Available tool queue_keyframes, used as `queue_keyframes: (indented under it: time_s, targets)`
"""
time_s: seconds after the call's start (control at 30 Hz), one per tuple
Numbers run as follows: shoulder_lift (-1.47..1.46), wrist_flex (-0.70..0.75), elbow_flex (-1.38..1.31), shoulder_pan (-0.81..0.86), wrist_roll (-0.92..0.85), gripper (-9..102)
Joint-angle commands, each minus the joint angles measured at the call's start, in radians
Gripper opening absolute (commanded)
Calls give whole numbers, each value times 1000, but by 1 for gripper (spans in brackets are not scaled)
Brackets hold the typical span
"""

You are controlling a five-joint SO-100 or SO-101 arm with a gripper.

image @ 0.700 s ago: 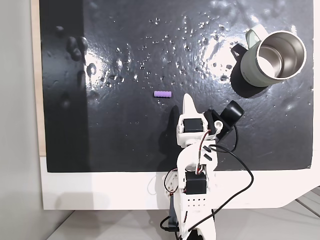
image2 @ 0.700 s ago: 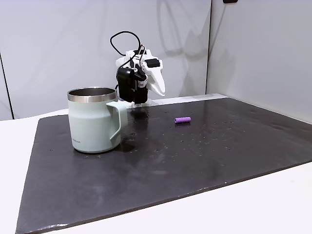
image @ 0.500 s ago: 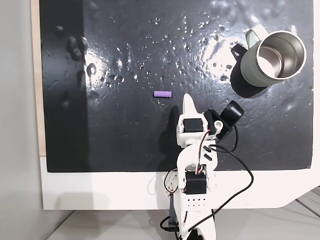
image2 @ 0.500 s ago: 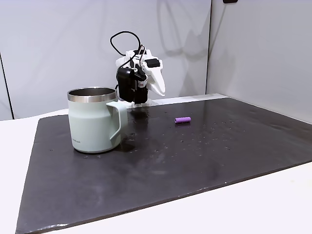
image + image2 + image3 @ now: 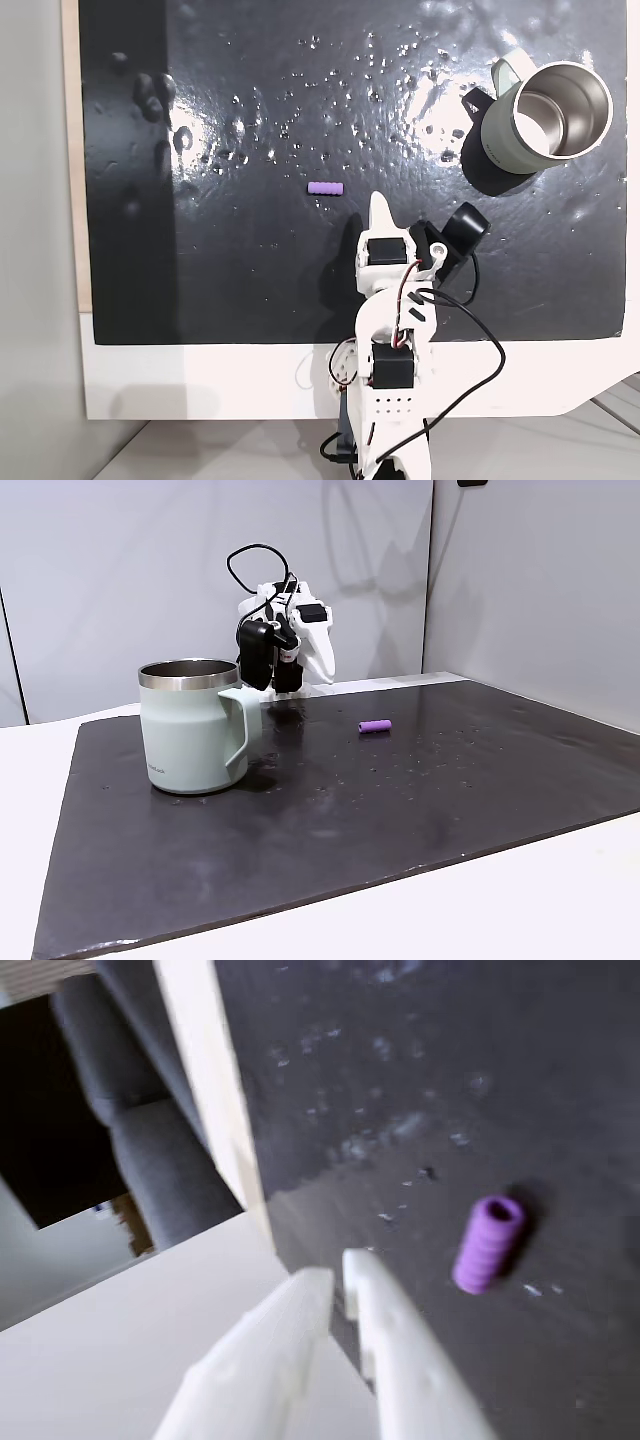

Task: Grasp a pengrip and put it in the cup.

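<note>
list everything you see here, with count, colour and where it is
small ribbed soft-looking pen grip tube: 1, light purple, lying on its side on the mat, apart from the mug
steel-lined mug with loop handle: 1, pale sage green, upright on the mat, top right in a fixed view
textured mat: 1, black, covering most of the table
table: 1, white, under the mat
robot arm: 1, white with black motors and cables, at the table edge
gripper: 1, white fingers close together, holding nothing, short of the tube

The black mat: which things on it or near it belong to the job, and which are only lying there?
Belong to the job:
- pengrip, lying on the mat
- cup, upright, apart from the pengrip
- tool, nearly shut, holding nothing

Only there:
- black mat
- white table
- droplet-like spots on the mat
</note>
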Motion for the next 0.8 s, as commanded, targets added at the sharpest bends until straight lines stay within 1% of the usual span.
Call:
queue_keyframes:
  time_s: [0.0,0.03,0.1,0.17,0.23,0.37,0.57,0.63,0.77]
  targets:
    - [9,130,-172,-89,-28,0]
    - [2,161,-212,-117,-29,0]
    - [-23,175,-268,-140,-40,0]
    - [-98,192,-345,-149,-52,0]
    - [-195,242,-456,-158,-46,0]
    - [-374,344,-667,-187,18,0]
    - [-761,477,-982,-193,137,0]
    - [-873,522,-1078,-196,163,2]
    - [-1075,607,-1243,-225,212,10]
